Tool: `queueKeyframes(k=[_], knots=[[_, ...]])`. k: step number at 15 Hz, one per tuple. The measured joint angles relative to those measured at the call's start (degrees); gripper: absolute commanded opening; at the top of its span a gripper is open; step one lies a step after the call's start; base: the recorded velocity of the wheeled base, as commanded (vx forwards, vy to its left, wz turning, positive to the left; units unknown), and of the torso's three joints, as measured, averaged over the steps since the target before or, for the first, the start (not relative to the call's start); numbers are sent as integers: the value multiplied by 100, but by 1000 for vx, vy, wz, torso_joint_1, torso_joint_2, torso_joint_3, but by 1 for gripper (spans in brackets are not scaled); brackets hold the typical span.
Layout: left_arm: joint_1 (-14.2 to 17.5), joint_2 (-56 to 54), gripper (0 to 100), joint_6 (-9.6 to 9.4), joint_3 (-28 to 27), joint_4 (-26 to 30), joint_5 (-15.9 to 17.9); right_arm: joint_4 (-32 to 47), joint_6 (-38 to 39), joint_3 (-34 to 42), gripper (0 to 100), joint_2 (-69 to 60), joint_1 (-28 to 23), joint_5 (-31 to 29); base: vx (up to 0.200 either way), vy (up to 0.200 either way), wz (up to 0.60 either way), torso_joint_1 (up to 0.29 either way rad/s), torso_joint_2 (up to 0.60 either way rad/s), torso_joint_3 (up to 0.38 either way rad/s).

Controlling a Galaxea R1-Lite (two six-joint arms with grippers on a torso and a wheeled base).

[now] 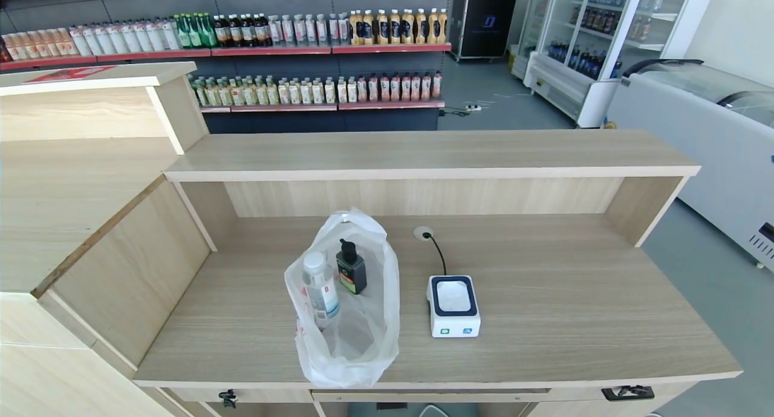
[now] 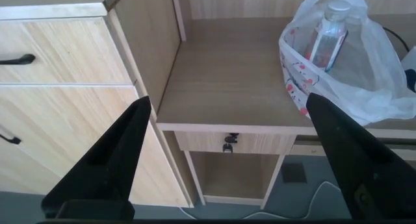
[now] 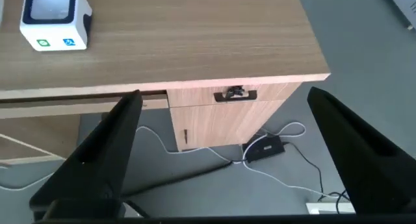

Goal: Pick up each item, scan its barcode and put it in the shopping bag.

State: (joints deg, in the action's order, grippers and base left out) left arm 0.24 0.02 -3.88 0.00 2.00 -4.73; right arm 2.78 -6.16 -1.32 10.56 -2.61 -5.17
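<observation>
**shopping bag [image 1: 363,338] on the table, two bottles inside**

the translucent plastic shopping bag stands open on the wooden table [image 1: 574,308], left of centre and near the front edge. inside it, a clear bottle [image 1: 319,290] with a white cap stands roughly upright on the left. a dark pump bottle [image 1: 351,267] stands just beside it, slightly farther back.

a white barcode scanner [image 1: 453,305] with a dark-framed window sits on the table just right of the bag, not touching it. its black cable [image 1: 439,255] runs back to a round port in the tabletop.

the left gripper [image 2: 227,100] is held high in front of the table's left front corner, fingers spread wide and empty. the bag and the clear bottle lie beyond it.

the right gripper [image 3: 224,94] is held high in front of the table's right front edge, fingers likewise spread wide with nothing between them. past it are a drawer front [image 3: 234,93] with a dark latch and loose cords [image 3: 273,146] on the floor.

in the background are shelves [image 1: 302,51] of bottled drinks and glass-door refrigerators [image 1: 604,36] at the right.
</observation>
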Motion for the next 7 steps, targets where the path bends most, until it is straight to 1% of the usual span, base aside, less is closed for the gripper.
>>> queueKeyframes(k=[2, 7], knots=[[0, 0, 100, 2, 0, 0, 0, 74, 178, 30, 100, -590, 245, -123, 0, 0, 0, 0, 0, 0], [0, 0, 100, 0, 0, 0, 0, 107, 261, 52, 100, -1007, 318, -202, 0, 0, 0, 0, 0, 0]])
